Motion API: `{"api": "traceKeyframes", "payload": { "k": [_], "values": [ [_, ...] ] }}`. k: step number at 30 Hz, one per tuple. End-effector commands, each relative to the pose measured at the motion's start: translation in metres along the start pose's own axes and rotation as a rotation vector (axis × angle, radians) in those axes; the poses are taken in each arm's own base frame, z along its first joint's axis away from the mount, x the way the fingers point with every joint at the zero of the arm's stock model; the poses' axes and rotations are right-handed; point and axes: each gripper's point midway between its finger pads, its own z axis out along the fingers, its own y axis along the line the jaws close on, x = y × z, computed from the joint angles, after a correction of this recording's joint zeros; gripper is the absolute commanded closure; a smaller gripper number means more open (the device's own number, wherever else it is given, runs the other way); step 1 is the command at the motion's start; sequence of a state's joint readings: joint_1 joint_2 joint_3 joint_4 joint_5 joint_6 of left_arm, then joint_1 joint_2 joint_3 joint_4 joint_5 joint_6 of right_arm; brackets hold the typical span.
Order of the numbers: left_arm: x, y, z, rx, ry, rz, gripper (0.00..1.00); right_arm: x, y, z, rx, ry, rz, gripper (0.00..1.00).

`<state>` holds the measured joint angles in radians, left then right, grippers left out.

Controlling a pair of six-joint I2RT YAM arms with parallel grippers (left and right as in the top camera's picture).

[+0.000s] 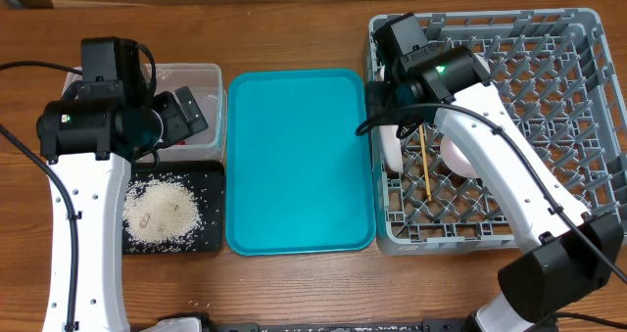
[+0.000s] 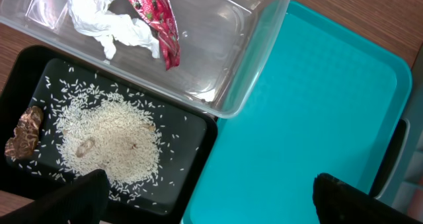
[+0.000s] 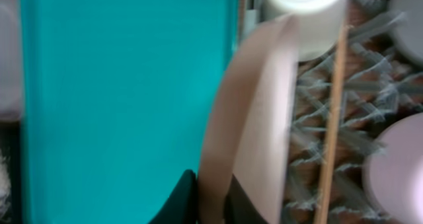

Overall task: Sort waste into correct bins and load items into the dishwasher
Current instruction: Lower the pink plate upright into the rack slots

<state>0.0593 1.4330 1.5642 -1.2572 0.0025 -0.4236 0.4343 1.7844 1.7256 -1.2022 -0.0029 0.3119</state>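
My right gripper (image 3: 211,199) is shut on the rim of the pale-pink plate (image 3: 254,112), holding it on edge at the left side of the grey dish rack (image 1: 549,68). The plate also shows from overhead (image 1: 391,154). In the rack lie the chopsticks (image 1: 424,164), a white cup (image 3: 307,12) and two bowls (image 3: 396,164) (image 3: 406,6). My left gripper (image 2: 211,204) is open and empty above the clear tub; the black tray (image 2: 198,151) holds rice (image 2: 112,141) and a brown food bit (image 2: 23,135). The clear tub (image 2: 231,45) holds the white tissue (image 2: 106,19) and red wrapper (image 2: 155,19).
The teal serving tray (image 1: 299,161) lies between the two bins and the dish rack, with nothing on it.
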Motion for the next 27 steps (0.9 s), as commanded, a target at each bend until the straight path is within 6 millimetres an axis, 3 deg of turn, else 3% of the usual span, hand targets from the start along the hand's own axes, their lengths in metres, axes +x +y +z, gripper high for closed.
{"api": "traceKeyframes", "payload": {
  "k": [1, 8, 13, 20, 27],
  "values": [
    [-0.004, 0.002, -0.003, -0.009, -0.017, -0.007, 0.00, 0.000, -0.010, -0.001, 0.050, -0.006, -0.001, 0.96],
    [-0.004, 0.002, -0.003, -0.009, -0.017, -0.007, 0.00, 0.019, -0.029, -0.003, 0.101, 0.081, 0.028, 0.96],
    [-0.004, 0.002, -0.003, -0.009, -0.016, -0.007, 0.00, 0.030, -0.025, -0.005, 0.029, 0.144, 0.079, 0.96],
    [-0.004, 0.002, -0.003, -0.009, -0.016, -0.007, 0.00, 0.006, -0.044, -0.016, -0.036, 0.093, 0.174, 0.96],
    [-0.004, 0.002, -0.003, -0.009, -0.017, -0.007, 0.00, -0.017, -0.039, -0.029, -0.327, 0.083, 0.288, 0.96]
  ]
}}
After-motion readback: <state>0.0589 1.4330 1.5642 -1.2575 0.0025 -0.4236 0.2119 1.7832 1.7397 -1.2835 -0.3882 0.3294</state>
